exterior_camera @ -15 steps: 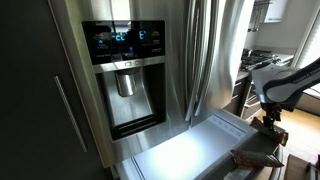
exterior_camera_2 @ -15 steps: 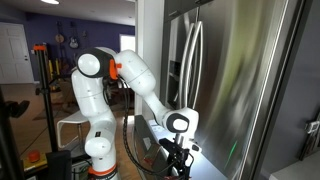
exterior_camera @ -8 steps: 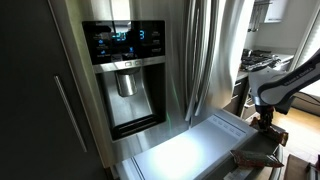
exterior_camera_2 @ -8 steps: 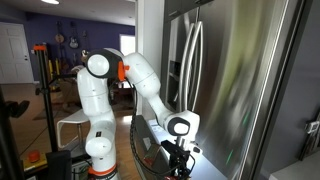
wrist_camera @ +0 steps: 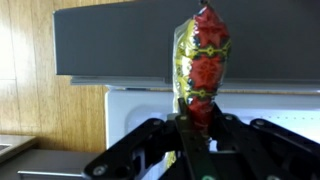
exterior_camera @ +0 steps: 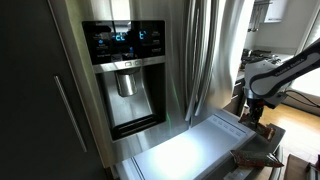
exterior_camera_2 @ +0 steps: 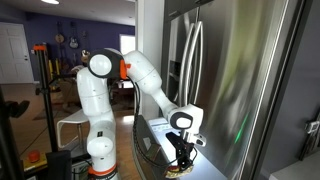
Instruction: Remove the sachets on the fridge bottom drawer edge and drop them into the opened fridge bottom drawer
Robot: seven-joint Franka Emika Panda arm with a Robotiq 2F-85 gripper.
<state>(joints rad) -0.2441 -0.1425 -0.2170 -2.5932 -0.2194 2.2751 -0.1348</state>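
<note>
From my station I see the wooden floor (wrist_camera: 25, 70) carrying the steel fridge (exterior_camera: 200, 50), whose bottom drawer (exterior_camera: 185, 152) stands pulled out over it.

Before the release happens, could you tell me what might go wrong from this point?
1. The gripper pinches the sachet near its middle only; the rest sticks out free, so it could slip early.
2. In the wrist view one free end lies over the dark drawer edge, not the pale drawer interior; released now, it might land on the edge or the wooden floor.
</note>
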